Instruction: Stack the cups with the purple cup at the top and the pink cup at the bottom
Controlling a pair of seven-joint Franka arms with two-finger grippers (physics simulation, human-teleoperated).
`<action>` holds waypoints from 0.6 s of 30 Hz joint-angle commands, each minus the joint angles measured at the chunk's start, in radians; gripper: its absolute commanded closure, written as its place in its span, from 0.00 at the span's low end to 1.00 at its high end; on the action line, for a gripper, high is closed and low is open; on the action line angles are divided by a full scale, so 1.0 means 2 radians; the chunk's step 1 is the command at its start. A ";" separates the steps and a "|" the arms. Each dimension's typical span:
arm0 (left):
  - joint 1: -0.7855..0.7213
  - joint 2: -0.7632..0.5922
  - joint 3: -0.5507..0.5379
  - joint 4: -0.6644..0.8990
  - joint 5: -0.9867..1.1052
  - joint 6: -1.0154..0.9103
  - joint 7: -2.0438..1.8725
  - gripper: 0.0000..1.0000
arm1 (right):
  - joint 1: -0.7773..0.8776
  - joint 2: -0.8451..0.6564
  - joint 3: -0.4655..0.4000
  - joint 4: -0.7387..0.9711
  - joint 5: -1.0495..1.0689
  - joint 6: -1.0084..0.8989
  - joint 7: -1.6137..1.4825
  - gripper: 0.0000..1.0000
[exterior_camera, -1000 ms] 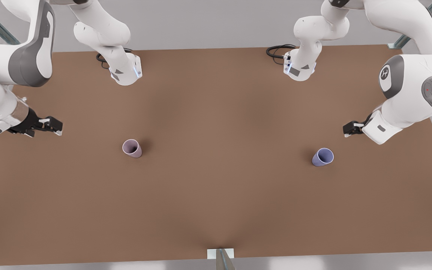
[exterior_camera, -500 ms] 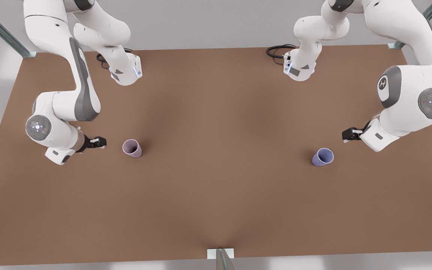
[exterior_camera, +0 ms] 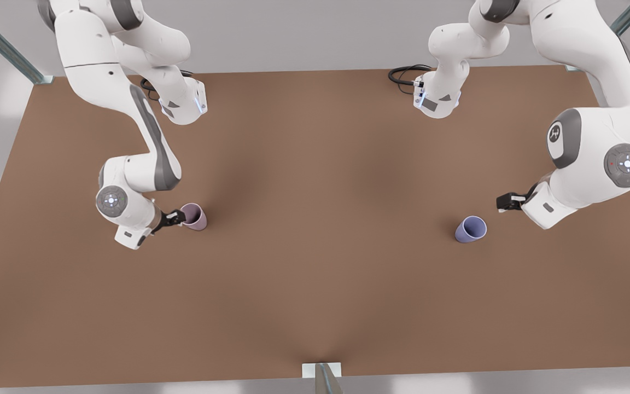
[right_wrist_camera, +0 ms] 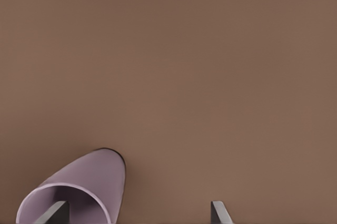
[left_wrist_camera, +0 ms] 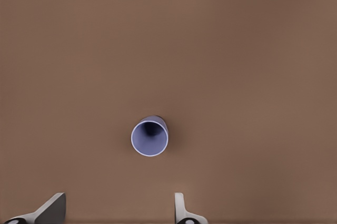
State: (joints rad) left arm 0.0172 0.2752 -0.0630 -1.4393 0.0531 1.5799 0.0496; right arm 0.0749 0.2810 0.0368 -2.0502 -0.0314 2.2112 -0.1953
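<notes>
Both cups stand upright on the brown bench [exterior_camera: 315, 284], mouths up, well apart. The pink cup [exterior_camera: 193, 216] sits toward the front view's left, and the right gripper [exterior_camera: 175, 218] is at its rim, fingers spread wide, one finger [right_wrist_camera: 52, 213] at the mouth, gripping nothing. The purple cup [exterior_camera: 470, 229] stands on the front view's right. The left gripper [exterior_camera: 503, 202] hovers near it, open and empty.
</notes>
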 commanded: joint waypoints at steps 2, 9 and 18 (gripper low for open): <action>0.001 0.000 0.000 0.000 0.000 0.002 0.005 0.00 | 0.003 -0.001 0.000 -0.010 0.000 0.039 -0.045 0.00; 0.003 0.005 0.000 0.000 0.000 0.002 0.004 0.00 | 0.011 -0.007 0.001 -0.046 0.000 0.058 -0.048 0.00; 0.004 0.009 0.000 0.000 0.001 0.005 0.005 0.00 | 0.023 -0.005 0.001 -0.072 0.000 0.082 -0.052 0.00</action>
State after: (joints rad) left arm 0.0261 0.2940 -0.0627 -1.4393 0.0537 1.5859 0.0558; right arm 0.1196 0.2724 0.0384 -2.1926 -0.0325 2.3548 -0.2528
